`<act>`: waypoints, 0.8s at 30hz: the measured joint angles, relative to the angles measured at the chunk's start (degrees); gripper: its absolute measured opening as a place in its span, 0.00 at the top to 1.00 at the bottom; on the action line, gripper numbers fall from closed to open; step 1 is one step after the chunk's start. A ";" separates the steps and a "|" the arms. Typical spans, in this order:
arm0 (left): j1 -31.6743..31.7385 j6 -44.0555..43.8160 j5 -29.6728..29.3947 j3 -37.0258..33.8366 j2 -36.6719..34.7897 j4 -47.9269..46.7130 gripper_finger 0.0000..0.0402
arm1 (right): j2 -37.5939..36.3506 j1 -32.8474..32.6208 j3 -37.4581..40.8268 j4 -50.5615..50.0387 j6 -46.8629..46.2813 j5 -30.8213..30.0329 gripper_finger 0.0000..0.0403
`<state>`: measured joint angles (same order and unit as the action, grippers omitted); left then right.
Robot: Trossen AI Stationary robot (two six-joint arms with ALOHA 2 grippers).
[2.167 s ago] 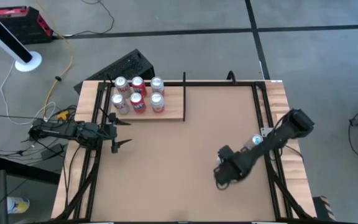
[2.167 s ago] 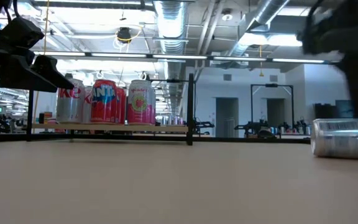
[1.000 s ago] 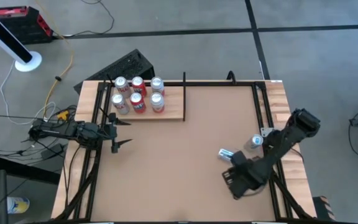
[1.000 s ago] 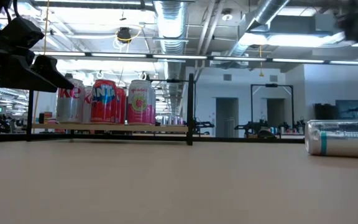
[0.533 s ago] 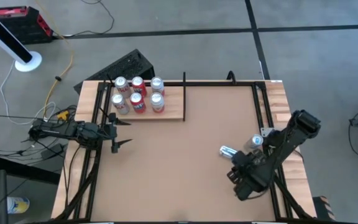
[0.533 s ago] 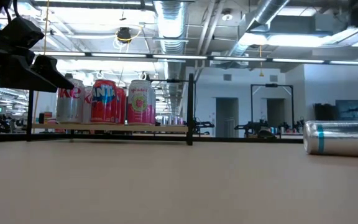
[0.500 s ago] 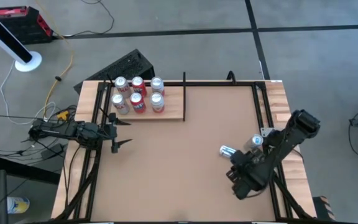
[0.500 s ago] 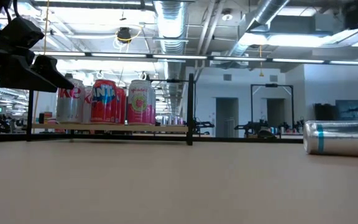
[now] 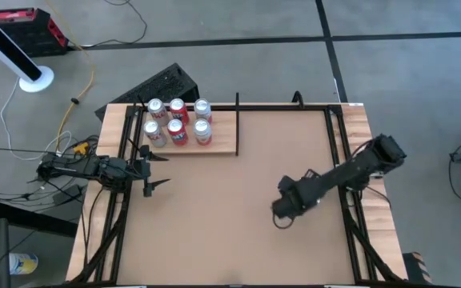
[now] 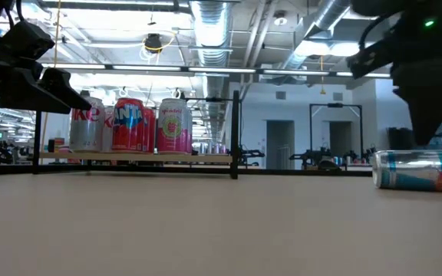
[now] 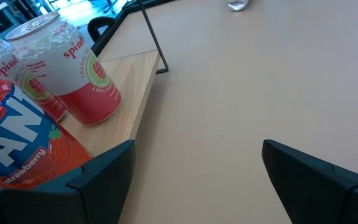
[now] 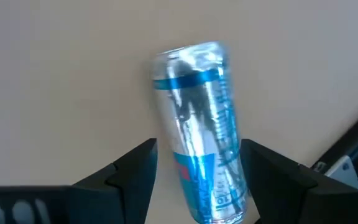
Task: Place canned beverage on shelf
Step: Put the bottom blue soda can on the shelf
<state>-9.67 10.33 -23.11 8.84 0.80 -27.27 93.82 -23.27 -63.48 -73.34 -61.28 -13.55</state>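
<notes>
A silver-and-blue canned beverage (image 12: 197, 124) lies on its side on the brown tabletop, at the right in the low view (image 10: 420, 170). My right gripper (image 12: 197, 148) hangs over it, open and pointing steeply down, with one finger on either side of the can and no contact showing. In the high view the right arm (image 9: 326, 186) hides the can. The pale wood shelf (image 9: 218, 136) lies at the far left and carries several upright cans (image 9: 177, 122). My left gripper (image 9: 154, 170) waits open at the table's left edge, near the shelf.
A thin black upright (image 9: 237, 120) stands at the shelf's right end. Black frame rails (image 9: 338, 144) run along the table's far and side edges. Bare brown tabletop (image 9: 214, 216) stretches between the lying can and the shelf.
My right gripper has swung from the near right part of the table toward the left and far side, and has come over the lying can. Its wrist has rolled on the way. The can has stayed on its side on the table.
</notes>
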 joint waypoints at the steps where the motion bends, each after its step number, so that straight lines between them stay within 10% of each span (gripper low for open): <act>1: 0.01 0.00 0.00 0.00 0.00 0.00 0.16 | 0.00 1.07 0.00 0.29 2.19 1.16 0.37; 24: 0.01 -0.01 0.00 0.00 0.02 0.00 0.16 | 8.58 12.11 2.64 -2.89 25.69 18.00 0.37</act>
<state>-9.67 10.32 -23.11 8.84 0.82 -27.27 102.40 -11.16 -60.84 -76.23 -35.59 4.45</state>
